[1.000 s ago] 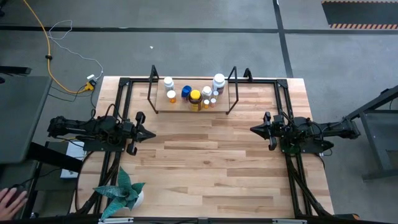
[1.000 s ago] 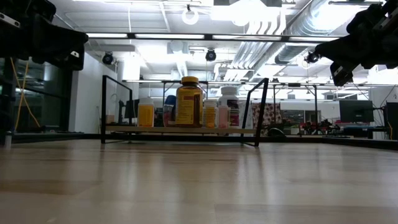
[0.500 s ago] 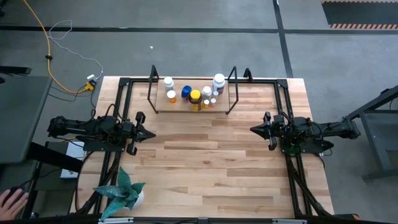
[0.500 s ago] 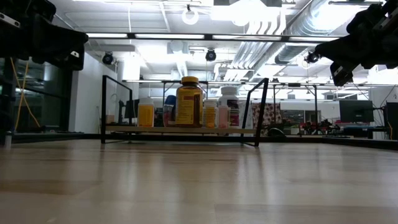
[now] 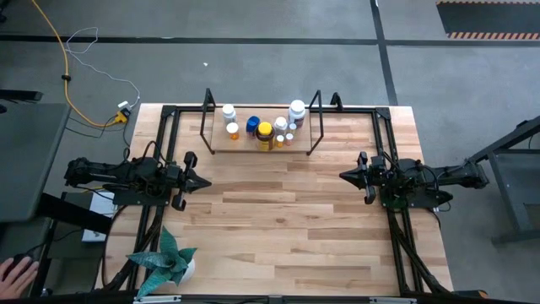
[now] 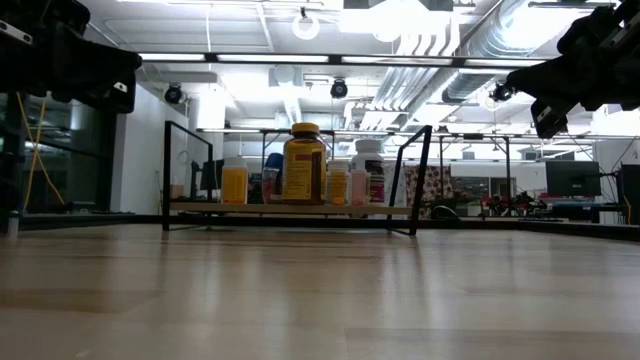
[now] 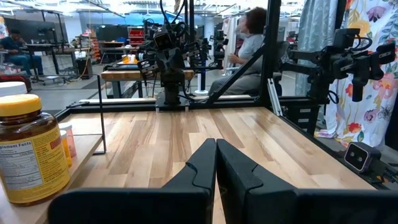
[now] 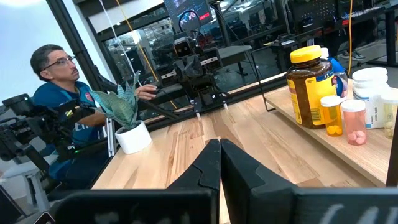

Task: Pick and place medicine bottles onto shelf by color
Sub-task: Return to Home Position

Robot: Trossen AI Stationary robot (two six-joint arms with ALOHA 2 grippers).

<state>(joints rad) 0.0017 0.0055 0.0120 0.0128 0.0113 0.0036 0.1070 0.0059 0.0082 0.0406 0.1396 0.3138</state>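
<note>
The medicine bottles stand in a group on the light wooden floor of the black wire shelf at the table's far edge. White, orange and blue small ones surround the large amber bottle with its yellow cap. The amber bottle also shows in the right wrist view, next to small orange and white ones. My left gripper hovers shut near the table's left side, clear of everything. My right gripper hovers shut near the right side.
A teal spiky potted plant stands at the table's near left corner. Black arm mounting frames run along both sides. A person's hand shows off the table at lower left. Bare wood spans the table's middle.
</note>
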